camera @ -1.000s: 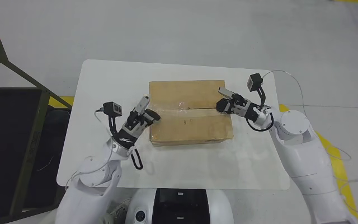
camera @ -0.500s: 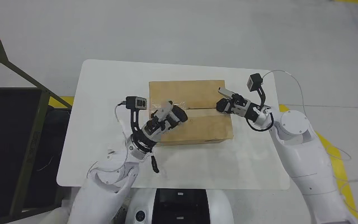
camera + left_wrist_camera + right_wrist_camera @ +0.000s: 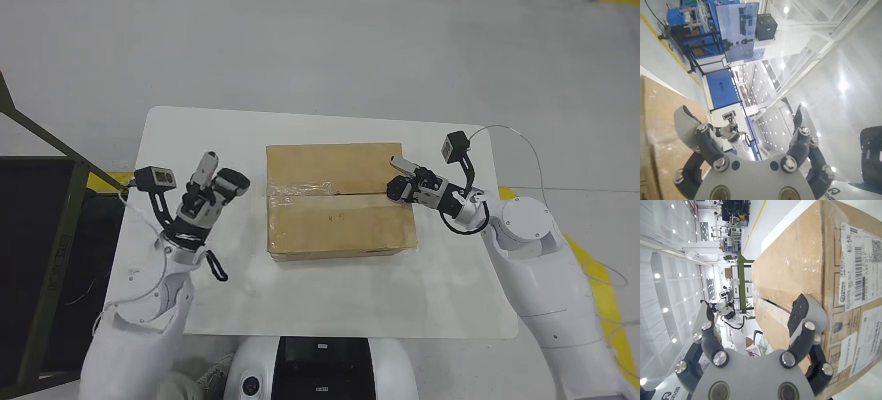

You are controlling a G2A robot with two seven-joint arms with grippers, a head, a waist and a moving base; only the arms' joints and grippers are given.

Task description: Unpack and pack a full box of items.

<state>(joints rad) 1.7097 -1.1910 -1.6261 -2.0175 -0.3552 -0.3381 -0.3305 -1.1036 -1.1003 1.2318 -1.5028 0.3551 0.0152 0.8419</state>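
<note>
A closed cardboard box [image 3: 340,200] stands in the middle of the white table [image 3: 450,290], its top seam sealed with clear tape [image 3: 300,192]. My left gripper [image 3: 218,175] hangs open to the left of the box, a short gap away from it; in its own view the gripper [image 3: 742,119] holds nothing and the box [image 3: 659,123] is off to one side. My right gripper [image 3: 398,175] is open at the box's right top edge. In the right wrist view that gripper [image 3: 753,313] has one finger [image 3: 800,311] over the box [image 3: 791,266] top near the seam.
Shipping labels [image 3: 853,262] cover the box's right end face. A dark cabinet [image 3: 40,250] and a green frame [image 3: 50,140] stand past the table's left edge. Bare table lies in front of the box and on both sides.
The left arm swung over the box top half a second ago, then drew back to the left, clear of the box. The right arm and the box have not moved.
</note>
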